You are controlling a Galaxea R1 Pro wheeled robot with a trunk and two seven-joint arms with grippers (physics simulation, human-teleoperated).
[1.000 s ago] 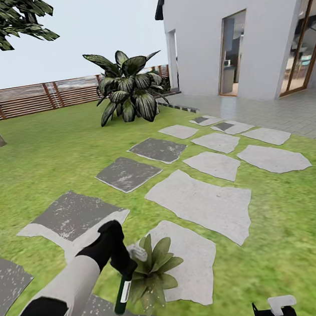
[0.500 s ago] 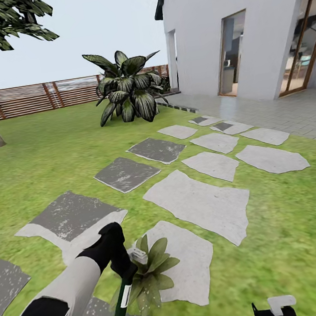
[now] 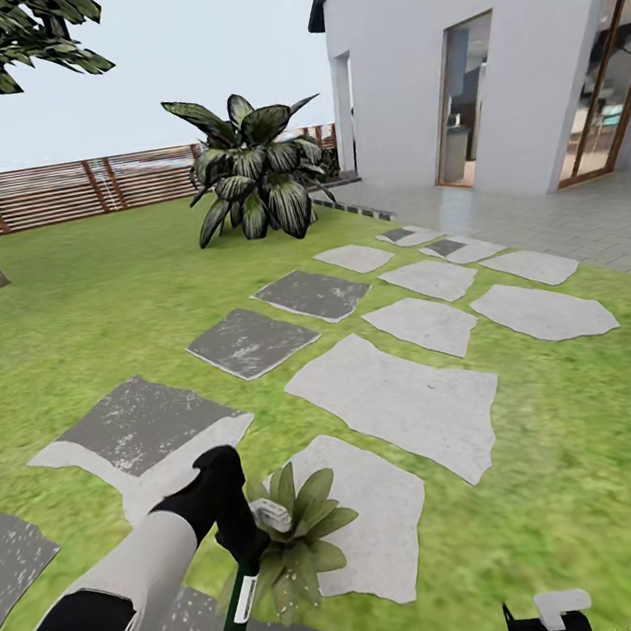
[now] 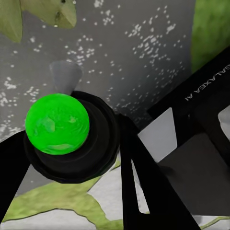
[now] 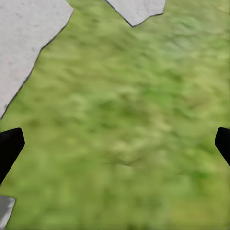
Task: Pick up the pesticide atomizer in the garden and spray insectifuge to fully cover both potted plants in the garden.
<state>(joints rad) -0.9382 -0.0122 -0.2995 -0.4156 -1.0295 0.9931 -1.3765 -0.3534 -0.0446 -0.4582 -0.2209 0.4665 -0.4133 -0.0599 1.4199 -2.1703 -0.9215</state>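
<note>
Head view: left gripper [image 3: 238,539] clamped on dark-green, white-nozzled atomizer bottle [image 3: 239,598], beside low green-leaved potted plant [image 3: 299,540] by pale stepping stone [image 3: 378,529].
Handling: light, rigid, likely slick; grip neck.
Right gripper [image 5: 115,148]: fingers wide apart, empty, over grass [image 5: 124,110].

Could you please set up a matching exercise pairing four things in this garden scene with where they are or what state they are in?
Things:
1. spray bottle
2. potted plant
3. right gripper
4. big leafy bush

Descriptions:
A. open above bare grass
B. held in the left gripper
C. far off, in front of the wooden fence
D. at the edge of a pale stepping stone, beside the bottle

Pairs: 1-B, 2-D, 3-A, 4-C
</note>
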